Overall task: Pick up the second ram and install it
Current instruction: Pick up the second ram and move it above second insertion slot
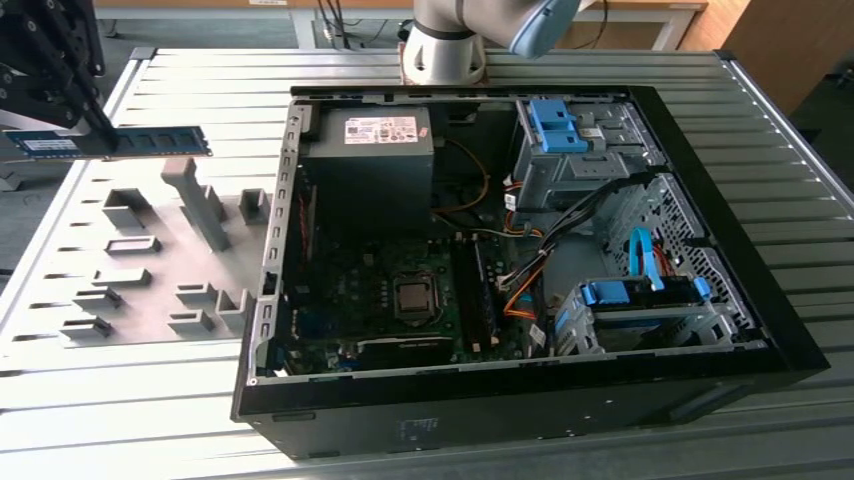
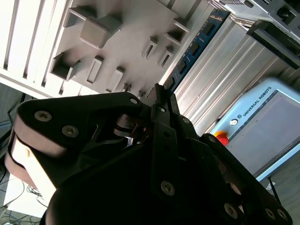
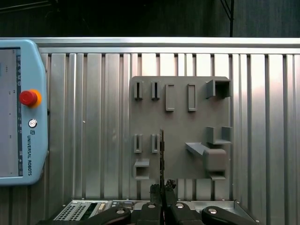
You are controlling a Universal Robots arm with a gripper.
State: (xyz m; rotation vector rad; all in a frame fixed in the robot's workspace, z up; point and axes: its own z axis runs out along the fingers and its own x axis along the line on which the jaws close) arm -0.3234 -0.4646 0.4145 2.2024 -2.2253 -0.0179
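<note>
Claw (image 1: 100,140): closed on the second ram, gripping the stick near its middle with both fingers clamped against its flat faces. The same hold shows in both wrist views (image 3: 162,187) (image 2: 161,95).
Second ram (image 1: 160,141): a blue-green stick held level and on its long edge. It is in the air over the grey fixture plate (image 1: 147,225), clear of the plate's blocks.
Ram, first wrist view (image 3: 162,150): seen edge-on as a thin dark line running across the middle of the fixture plate (image 3: 180,122).
Ram, second wrist view (image 2: 194,47): a blue strip running out past the fingertips, alongside the fixture plate (image 2: 122,33).
Computer case (image 1: 467,425): open and lying flat, just beside the fixture plate on the exterior view's right.
Motherboard (image 1: 380,290): inside the case on the side nearest the fixture plate, with long black slots (image 1: 474,290) beside it.
Worktop (image 1: 134,400): ribbed metal, carrying the fixture plate and the case.
Teach pendant (image 3: 23,154): near the fixture plate, with a strip of ribbed worktop between them.
</note>
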